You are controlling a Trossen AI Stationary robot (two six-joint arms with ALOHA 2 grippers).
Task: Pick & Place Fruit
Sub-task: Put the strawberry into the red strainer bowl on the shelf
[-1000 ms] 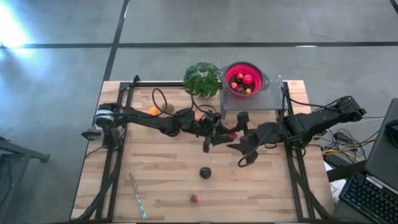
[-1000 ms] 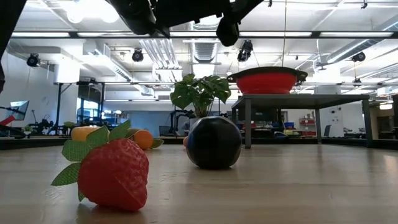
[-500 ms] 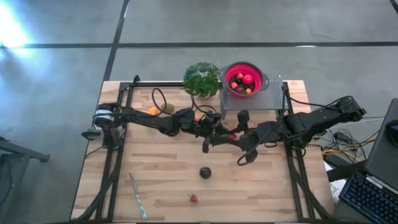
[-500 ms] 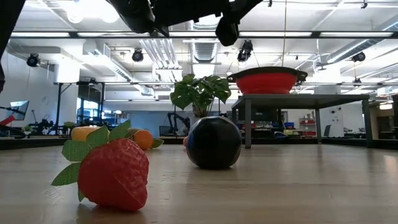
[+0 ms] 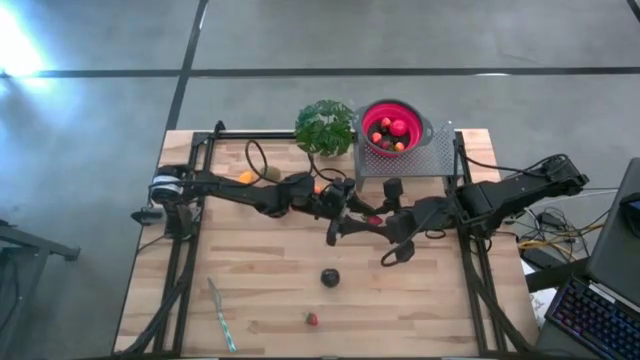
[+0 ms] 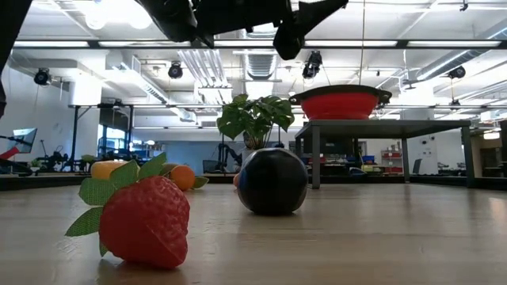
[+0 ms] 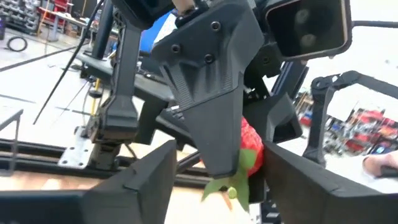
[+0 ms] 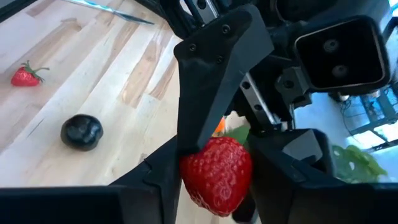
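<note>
Overhead, two arms meet at counter (image 5: 260,290) centre. Right gripper (image 8: 214,180) fingers closed on strawberry (image 8: 216,175); left gripper (image 5: 352,212) fingers parted around same strawberry, facing from 9 o'clock. Dark round fruit (image 5: 330,277) lies toward 6 o'clock, second strawberry (image 5: 312,319) beyond it. Red bowl (image 5: 392,128) with fruit at 12 o'clock, on grey stand, plant (image 5: 324,126) beside. Orange fruit (image 5: 246,178) at 10 o'clock.

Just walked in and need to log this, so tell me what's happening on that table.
Above mid-table the two arms meet at a red toy strawberry. The right pincer grips it, while the left pincer sits against it, apparently handing it over. A red bowl on a grey stand already holds fruit. A dark round fruit and another small strawberry remain on the wooden table.
</note>
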